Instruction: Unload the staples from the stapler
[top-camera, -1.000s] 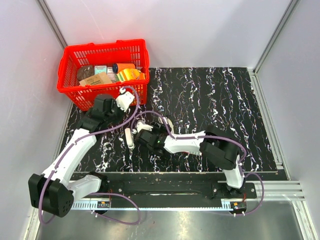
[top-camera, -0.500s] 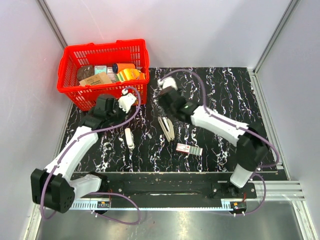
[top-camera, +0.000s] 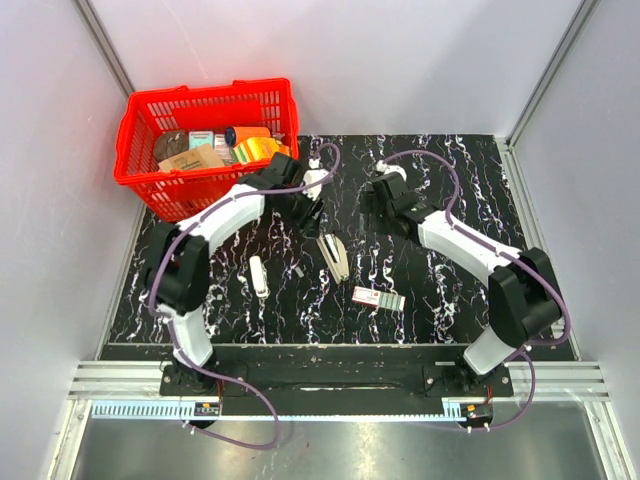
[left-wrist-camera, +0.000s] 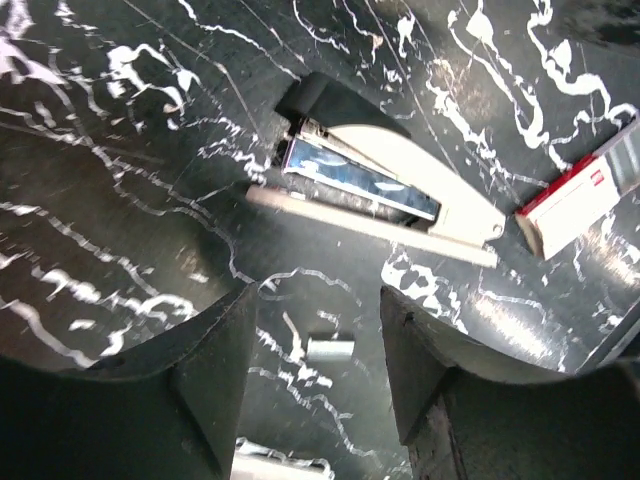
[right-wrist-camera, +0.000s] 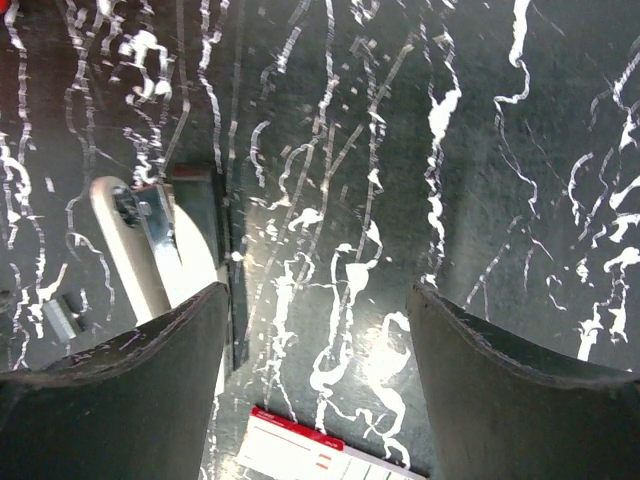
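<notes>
The stapler (top-camera: 333, 257) lies open on the black marbled mat, silvery-white with a dark end. In the left wrist view (left-wrist-camera: 400, 180) its shiny metal channel faces up. A short loose staple strip (left-wrist-camera: 330, 349) lies near it, also in the top view (top-camera: 297, 270). My left gripper (top-camera: 307, 206) hovers just behind the stapler, open and empty (left-wrist-camera: 315, 300), with the staple strip below its jaws. My right gripper (top-camera: 386, 207) is open and empty (right-wrist-camera: 318, 295), to the right of the stapler (right-wrist-camera: 150, 250).
A flat red-and-white box (top-camera: 378, 298) lies right of the stapler and shows in both wrist views (left-wrist-camera: 580, 195) (right-wrist-camera: 320, 455). A slim white piece (top-camera: 259, 276) lies to the left. A red basket (top-camera: 140, 110) with several items stands at the back left.
My right gripper left the stapler and drew back to the right. The stapler now lies open mid-mat with the box beside it. My left arm swung right, over to the stapler.
</notes>
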